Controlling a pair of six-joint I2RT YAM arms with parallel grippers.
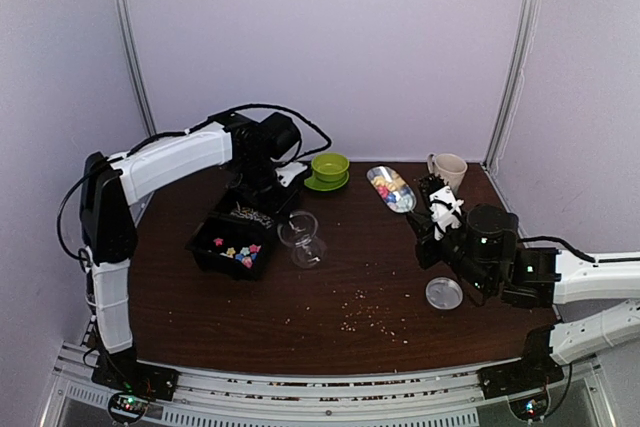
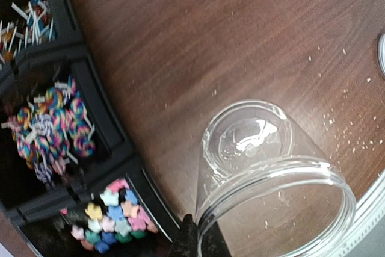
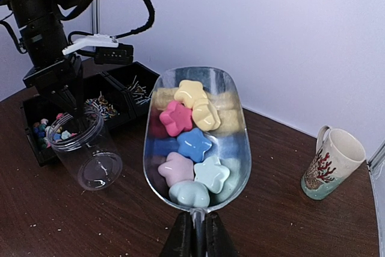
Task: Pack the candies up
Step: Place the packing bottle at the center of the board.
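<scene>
The handle of a clear scoop (image 3: 239, 142) is squeezed tight between the two fingers of the right gripper (image 3: 194, 233). The scoop is held up over the table (image 1: 200, 307), with its round front end pointed away from the arm. Star-shaped candies (image 3: 194, 142) are piled inside it: yellow and pink at the far end, blue in the middle, and pale pink and pale green close to the handle.

To the left, apart from the scoop, a clear jar (image 3: 90, 151) is held tipped over. Its rim is pinched by the closed fingers of the left gripper (image 2: 195, 242). Its mouth is turned up toward that gripper, and its bottom is pointed down toward the table.

Just beside the jar, a black tray (image 2: 102, 106) with walls between its boxes is set on the table. More candies, in pink, blue, yellow and green, are seen in the box nearest the jar. Swirly lollipops (image 2: 51, 124) with white sticks are kept in the next box. More sticks are seen in the box after that, but what is on them cannot be made out.

A round clear lid (image 1: 444, 293) is laid flat on the table near the right arm. Tiny pale crumbs (image 1: 370, 317) are scattered over the dark wood at the front. A green bowl (image 1: 329, 167) and a painted mug (image 3: 332, 164) are placed at the back, with the scoop between them.
</scene>
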